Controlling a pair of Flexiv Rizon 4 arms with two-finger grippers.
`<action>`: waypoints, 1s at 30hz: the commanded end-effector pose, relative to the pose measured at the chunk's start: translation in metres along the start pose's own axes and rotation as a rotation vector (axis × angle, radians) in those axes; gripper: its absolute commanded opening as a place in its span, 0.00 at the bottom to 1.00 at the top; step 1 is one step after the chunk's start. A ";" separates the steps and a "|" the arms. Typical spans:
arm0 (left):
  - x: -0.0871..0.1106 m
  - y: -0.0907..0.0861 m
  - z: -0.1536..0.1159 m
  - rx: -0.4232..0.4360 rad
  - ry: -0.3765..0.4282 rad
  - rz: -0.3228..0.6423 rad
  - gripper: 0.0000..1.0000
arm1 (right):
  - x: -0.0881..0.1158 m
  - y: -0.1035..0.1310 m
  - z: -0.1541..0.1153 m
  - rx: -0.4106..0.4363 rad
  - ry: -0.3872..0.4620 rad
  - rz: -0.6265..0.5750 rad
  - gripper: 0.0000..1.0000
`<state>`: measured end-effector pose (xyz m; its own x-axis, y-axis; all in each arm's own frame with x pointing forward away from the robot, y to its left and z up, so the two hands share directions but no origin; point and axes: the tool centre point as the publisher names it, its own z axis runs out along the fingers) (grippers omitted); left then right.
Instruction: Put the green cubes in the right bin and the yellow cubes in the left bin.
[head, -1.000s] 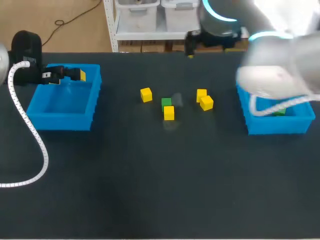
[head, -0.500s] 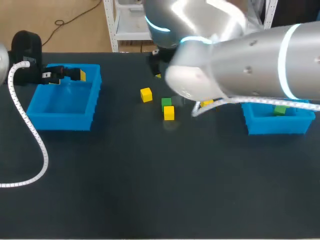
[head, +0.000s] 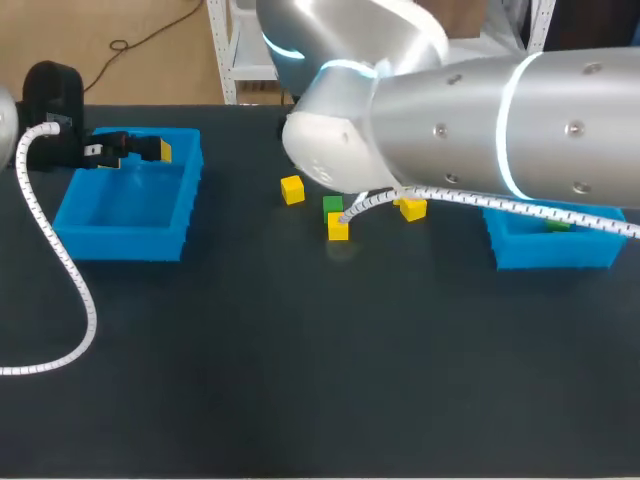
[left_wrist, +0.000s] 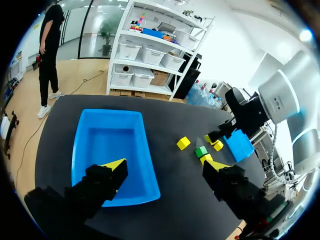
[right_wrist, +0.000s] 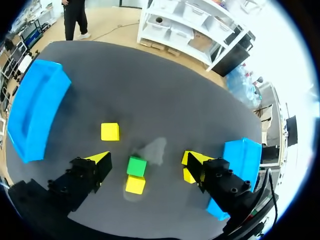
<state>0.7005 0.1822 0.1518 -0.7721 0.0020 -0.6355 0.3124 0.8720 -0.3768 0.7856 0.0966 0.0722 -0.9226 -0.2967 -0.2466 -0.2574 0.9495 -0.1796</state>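
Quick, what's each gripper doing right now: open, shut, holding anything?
Left gripper: open, empty, over the left bin.
Right gripper: open, empty, green cube ahead between its fingers.

The left bin (head: 120, 240) and right bin (head: 550, 252) sit at opposite ends of the counter (head: 300, 380). Between them, a lone cube (head: 292, 189) lies left of a touching pair, rear cube (head: 332, 204) behind front cube (head: 338, 229); two further cubes lie right

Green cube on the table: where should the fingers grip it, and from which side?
Take the green cube from above, by its two free side faces. A yellow cube sits against another face, so the fingers of the right gripper should probably close across the clear axis.
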 end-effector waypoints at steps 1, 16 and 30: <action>0.001 0.002 0.000 0.009 -0.006 0.002 1.00 | 0.006 0.003 0.001 0.002 -0.049 -0.016 1.00; 0.001 0.002 0.000 0.009 -0.006 0.002 1.00 | 0.009 0.000 -0.006 0.007 -0.066 -0.016 1.00; 0.001 0.002 0.000 0.009 -0.006 0.002 1.00 | 0.012 0.006 0.029 -0.049 0.032 -0.001 1.00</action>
<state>0.7005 0.1821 0.1518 -0.7721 0.0020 -0.6355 0.3124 0.8720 -0.3768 0.7727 0.0930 0.0450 -0.9254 -0.2974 -0.2351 -0.2725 0.9530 -0.1326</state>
